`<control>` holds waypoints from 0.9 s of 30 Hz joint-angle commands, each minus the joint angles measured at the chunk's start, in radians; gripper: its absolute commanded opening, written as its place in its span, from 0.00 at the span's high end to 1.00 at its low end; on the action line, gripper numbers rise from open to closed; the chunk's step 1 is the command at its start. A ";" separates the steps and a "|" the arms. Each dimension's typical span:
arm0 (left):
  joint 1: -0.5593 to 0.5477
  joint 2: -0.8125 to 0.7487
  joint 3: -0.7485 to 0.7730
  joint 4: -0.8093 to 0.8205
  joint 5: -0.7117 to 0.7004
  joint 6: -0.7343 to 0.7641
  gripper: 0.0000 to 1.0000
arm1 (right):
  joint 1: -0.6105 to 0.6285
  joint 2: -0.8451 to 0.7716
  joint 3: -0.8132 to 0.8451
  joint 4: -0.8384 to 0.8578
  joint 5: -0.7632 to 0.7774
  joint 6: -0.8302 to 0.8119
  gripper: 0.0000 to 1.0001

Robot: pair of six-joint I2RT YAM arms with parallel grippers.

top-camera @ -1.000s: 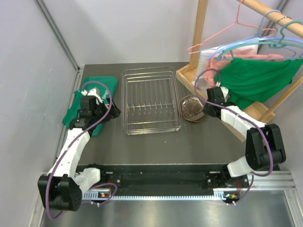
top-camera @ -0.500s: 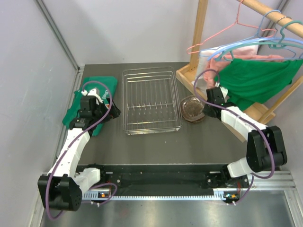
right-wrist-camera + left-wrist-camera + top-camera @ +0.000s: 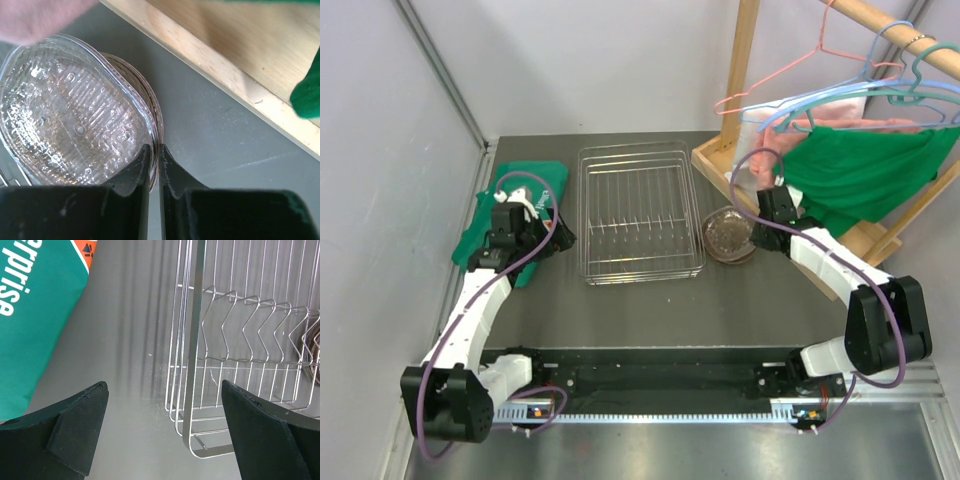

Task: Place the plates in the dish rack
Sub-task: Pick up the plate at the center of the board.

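We are gripping the rim of the clear top plate [image 3: 75, 120] with our right claw [image 3: 154, 150], its fingers nearly together on the glass. That plate is sitting on the brown plates [image 3: 142, 87] on the bench [image 3: 210, 130], just right of the rack [image 3: 640, 212]. Our left claw [image 3: 164, 390] is hanging wide open and empty by the rack's left edge, near a green bag [image 3: 35, 315].

One dish rack [image 3: 640, 212], at least two glass plates [image 3: 75, 115] in one stack, one green bag [image 3: 532, 176], one wooden clothes rail [image 3: 745, 70], two robot arms [image 3: 470, 310].
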 commanded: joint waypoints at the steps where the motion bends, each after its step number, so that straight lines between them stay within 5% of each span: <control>1: 0.001 0.013 -0.001 0.010 0.022 0.010 0.01 | 0.017 0.030 0.020 -0.040 -0.042 -0.027 0.92; 7: 0.001 0.020 -0.005 0.004 0.024 0.014 0.01 | 0.025 0.040 -0.006 -0.057 -0.069 -0.007 0.91; 15: 0.001 0.038 0.007 0.000 0.027 0.017 0.01 | 0.030 0.061 0.003 -0.019 -0.092 -0.013 0.65; 21: 0.001 0.032 0.010 -0.011 0.015 0.023 0.01 | 0.030 0.072 0.052 -0.051 -0.064 -0.022 0.67; 27: 0.001 0.038 0.012 -0.006 0.022 0.021 0.01 | 0.030 0.075 0.049 -0.069 -0.062 -0.028 0.82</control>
